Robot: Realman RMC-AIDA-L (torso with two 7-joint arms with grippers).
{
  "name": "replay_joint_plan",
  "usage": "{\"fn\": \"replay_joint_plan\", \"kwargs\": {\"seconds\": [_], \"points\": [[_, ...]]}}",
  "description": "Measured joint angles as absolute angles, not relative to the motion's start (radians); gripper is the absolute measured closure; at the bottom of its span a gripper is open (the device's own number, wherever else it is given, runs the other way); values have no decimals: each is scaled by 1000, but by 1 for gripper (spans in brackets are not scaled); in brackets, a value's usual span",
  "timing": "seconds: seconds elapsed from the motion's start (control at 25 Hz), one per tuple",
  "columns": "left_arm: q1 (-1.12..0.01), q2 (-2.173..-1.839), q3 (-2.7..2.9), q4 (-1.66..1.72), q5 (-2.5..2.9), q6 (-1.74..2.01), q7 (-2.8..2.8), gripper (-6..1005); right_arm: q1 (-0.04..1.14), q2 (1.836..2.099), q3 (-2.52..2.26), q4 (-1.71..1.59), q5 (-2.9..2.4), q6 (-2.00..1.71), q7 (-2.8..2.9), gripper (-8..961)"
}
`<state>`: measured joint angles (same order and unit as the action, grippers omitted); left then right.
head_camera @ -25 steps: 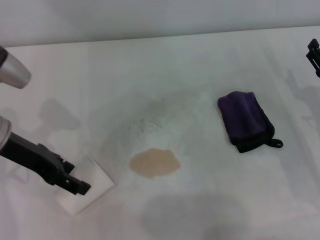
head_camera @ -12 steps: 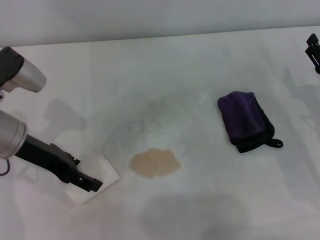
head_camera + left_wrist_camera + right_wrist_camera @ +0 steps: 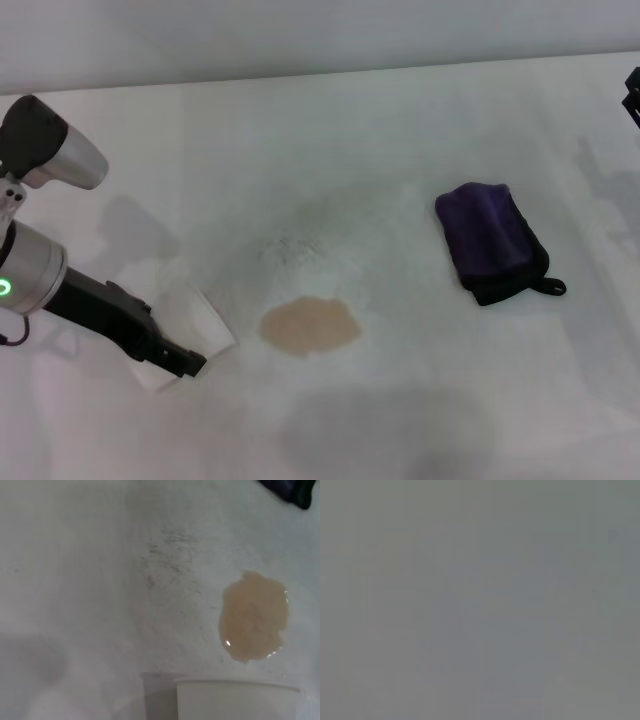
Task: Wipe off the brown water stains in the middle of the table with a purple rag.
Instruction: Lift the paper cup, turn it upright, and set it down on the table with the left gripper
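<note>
Left arm: reaches in low from the table's left edge, its black forearm slanting down toward the table's middle, silver joint housing raised behind it.
Left gripper point(image 3: 185, 362): at the near-left of the table point(image 3: 400, 120), fingers closed around a white paper cup point(image 3: 190, 322); the cup's rim fills the near edge of the left wrist view.
Right gripper point(image 3: 632, 100): only a black tip shows at the far right edge, well apart from everything; whether its fingers are spread I cannot tell.
Brown water stains point(image 3: 310, 327): 1 tan oval puddle near the table's middle, just beside the cup, not touching it.
Purple rag point(image 3: 490, 240): folded, flat on the table to the right of the puddle, well apart from it, black loop at its near end.
Greyish smudges point(image 3: 300, 245): faint speckles just beyond the puddle.
In the way: nothing lies between rag and puddle.
</note>
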<state>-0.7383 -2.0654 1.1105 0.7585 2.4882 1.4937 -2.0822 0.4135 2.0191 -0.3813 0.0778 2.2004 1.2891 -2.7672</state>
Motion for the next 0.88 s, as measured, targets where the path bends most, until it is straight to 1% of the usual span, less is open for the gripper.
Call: {"fn": "replay_joint_plan", "kwargs": {"seconds": [0.56,0.68,0.8,0.88], "points": [[-720,-2068,1103,799,2379,1479,-2005,176,413,2017,-385,63,2200,1295,-2767,98],[-698,-2068,1102,833,2298,1469,-1955,185,413,2017,-386,59,2200,1296,-2768,98],[-670,-2068,1101,868,2226,1438,-1901,254,410,2017,-387,51,2200,1303,-2768,98],[-654,-2067,1100,876,2175,1406,-1859,262,408,2017,-387,47,2200,1313,-2767,98]]}}
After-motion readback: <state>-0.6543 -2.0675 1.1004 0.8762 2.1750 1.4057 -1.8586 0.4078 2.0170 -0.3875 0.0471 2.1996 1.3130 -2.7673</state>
